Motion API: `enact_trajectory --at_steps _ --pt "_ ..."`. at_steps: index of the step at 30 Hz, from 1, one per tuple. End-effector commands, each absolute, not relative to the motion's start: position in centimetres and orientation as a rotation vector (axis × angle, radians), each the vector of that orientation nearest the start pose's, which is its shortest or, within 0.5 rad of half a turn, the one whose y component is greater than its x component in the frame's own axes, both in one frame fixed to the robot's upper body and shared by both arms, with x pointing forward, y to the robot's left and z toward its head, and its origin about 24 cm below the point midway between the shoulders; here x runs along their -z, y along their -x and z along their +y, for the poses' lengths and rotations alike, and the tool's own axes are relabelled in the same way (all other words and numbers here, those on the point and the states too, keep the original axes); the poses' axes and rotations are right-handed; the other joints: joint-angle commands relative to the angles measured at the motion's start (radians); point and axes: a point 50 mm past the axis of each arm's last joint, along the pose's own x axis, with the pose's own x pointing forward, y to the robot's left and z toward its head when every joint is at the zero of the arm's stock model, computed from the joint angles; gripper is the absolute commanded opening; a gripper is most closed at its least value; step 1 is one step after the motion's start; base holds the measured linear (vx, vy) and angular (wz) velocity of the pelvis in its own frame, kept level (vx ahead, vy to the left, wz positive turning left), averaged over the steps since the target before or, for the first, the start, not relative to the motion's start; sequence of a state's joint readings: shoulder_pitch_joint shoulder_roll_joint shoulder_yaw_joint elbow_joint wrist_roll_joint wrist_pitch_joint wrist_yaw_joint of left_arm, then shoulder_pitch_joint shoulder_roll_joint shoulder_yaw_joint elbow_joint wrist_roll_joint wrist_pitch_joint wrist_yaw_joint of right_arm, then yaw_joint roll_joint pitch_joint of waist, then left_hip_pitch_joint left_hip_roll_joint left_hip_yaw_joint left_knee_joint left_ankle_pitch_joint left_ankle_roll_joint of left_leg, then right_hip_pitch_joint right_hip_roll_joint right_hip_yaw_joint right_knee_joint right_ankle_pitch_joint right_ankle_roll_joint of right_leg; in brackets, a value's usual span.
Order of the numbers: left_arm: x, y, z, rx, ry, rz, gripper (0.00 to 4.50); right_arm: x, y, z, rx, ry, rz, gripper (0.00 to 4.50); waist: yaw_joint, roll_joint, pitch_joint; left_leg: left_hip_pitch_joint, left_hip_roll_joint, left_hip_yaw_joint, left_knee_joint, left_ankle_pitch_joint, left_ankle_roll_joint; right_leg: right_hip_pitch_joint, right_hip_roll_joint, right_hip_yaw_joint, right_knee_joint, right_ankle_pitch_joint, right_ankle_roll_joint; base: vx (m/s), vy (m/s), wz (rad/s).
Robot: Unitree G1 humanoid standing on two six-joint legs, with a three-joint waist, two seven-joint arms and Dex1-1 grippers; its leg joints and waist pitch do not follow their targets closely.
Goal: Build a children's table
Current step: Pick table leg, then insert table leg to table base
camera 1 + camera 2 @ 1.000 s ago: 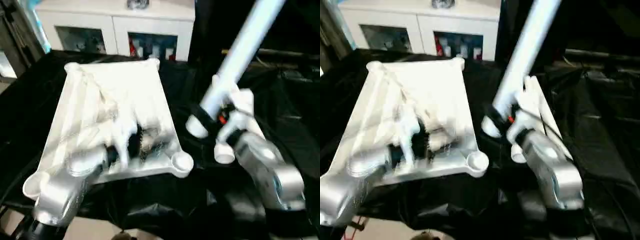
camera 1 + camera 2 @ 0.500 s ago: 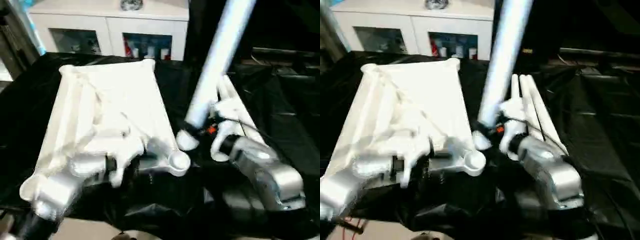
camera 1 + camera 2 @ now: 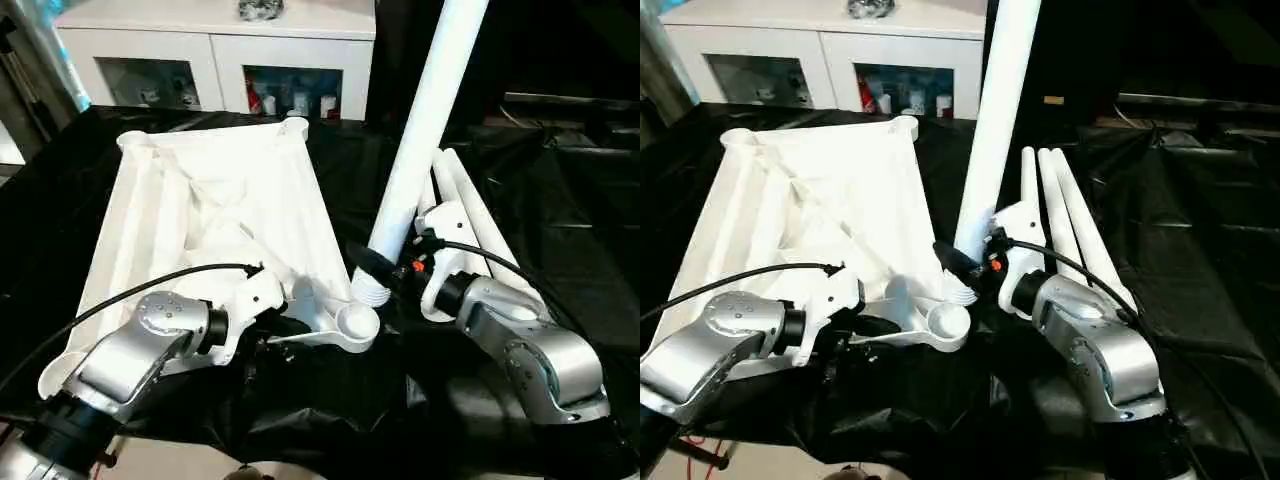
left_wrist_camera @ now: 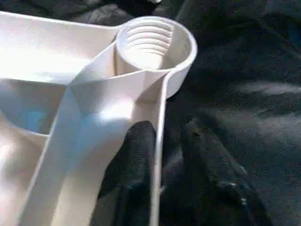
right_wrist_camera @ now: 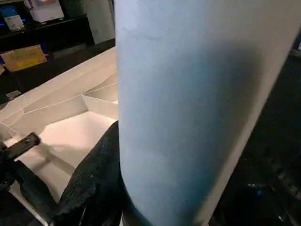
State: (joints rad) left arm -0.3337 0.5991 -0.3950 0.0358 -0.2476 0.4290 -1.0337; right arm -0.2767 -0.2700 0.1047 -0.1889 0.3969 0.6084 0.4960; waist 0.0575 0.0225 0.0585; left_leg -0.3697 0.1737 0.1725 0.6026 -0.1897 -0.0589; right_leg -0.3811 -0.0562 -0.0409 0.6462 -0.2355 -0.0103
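- The white tabletop point(image 3: 215, 215) lies upside down on the bench point(image 3: 560, 170), which has a black cloth over it. The ribs under the tabletop face up.
- The tabletop has a round hole at each corner. The near corner socket point(image 3: 357, 322) sits by the front edge of the bench, and rings show inside it.
- The left end effector point(image 4: 162, 188) is at the tabletop's edge, right beside that socket. One black finger point(image 4: 134, 160) is inside the rim and the other is outside. They are closing on the thin white wall between them.
- The right end effector point(image 3: 385, 272) holds a long white leg point(image 3: 425, 140). Its black fingers are pressed on the leg near the low end.
- The leg stands almost straight up and leans a little. Its ridged low end is just above the near corner socket, very close to it.
- More white legs point(image 3: 1065, 225) lie side by side on the black cloth, behind the right arm.
- A white cabinet point(image 3: 215, 55) with glass doors stands behind the bench.
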Motion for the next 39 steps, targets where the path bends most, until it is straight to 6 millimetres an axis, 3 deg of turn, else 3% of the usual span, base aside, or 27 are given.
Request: enact_trajectory --at_steps 1,12,18,24,25,29,39 --pt "-5.9 -26.6 14.4 1.283 -0.339 0.517 0.94 -10.3 -27.9 -12.1 -0.75 -0.087 0.188 1.9 -0.001 0.017 -0.066 0.012 0.044 -0.019 -0.068 -0.151 -0.031 0.045 -0.071 0.051 -0.079 -0.018 -0.203 0.0 0.0 0.0" --pt "-5.3 -26.8 14.6 1.272 -0.361 0.551 0.0 -10.2 -28.0 -11.8 -0.765 -0.082 0.203 1.9 0.001 0.009 -0.066 0.011 0.045 -0.018 -0.068 -0.136 -0.018 0.047 -0.074 0.051 -0.078 -0.026 -0.21 0.0 0.0 0.0" --pt "-4.8 -26.7 15.0 1.264 -0.446 0.596 0.0 -10.2 -28.4 -12.0 -0.781 -0.064 0.218 1.9 0.001 0.002 -0.065 0.011 0.046 -0.017 -0.068 -0.13 -0.01 0.046 -0.074 0.051 -0.08 -0.045 -0.206 0.0 0.0 0.0" --pt "-5.2 -26.7 14.6 1.276 -0.431 0.55 0.0 -10.1 -28.5 -12.3 -0.784 -0.048 0.23 1.9 0.0 0.001 -0.064 0.011 0.046 -0.017 -0.067 -0.135 -0.011 0.045 -0.075 0.052 -0.081 -0.063 -0.202 0.0 0.0 0.0" --pt "-5.3 -26.8 14.6 1.275 -0.427 0.548 0.28 -10.1 -28.5 -12.4 -0.784 -0.047 0.231 1.9 0.001 0.003 -0.065 0.01 0.046 -0.017 -0.067 -0.129 -0.01 0.045 -0.075 0.052 -0.08 -0.053 -0.204 0.0 0.0 0.0" --pt "-5.7 -26.9 14.2 1.279 -0.376 0.521 0.68 -10.1 -28.5 -12.4 -0.785 -0.044 0.232 1.9 0.002 0.005 -0.066 0.012 0.046 -0.016 -0.066 -0.13 -0.011 0.044 -0.074 0.051 -0.08 -0.045 -0.209 0.0 0.0 0.0" --pt "-5.7 -27.2 15.4 1.267 -0.353 0.551 0.72 -10.0 -28.3 -12.3 -0.793 -0.042 0.233 1.9 0.002 0.005 -0.066 0.011 0.045 -0.017 -0.067 -0.135 -0.008 0.045 -0.074 0.051 -0.08 -0.045 -0.209 0.0 0.0 0.0"
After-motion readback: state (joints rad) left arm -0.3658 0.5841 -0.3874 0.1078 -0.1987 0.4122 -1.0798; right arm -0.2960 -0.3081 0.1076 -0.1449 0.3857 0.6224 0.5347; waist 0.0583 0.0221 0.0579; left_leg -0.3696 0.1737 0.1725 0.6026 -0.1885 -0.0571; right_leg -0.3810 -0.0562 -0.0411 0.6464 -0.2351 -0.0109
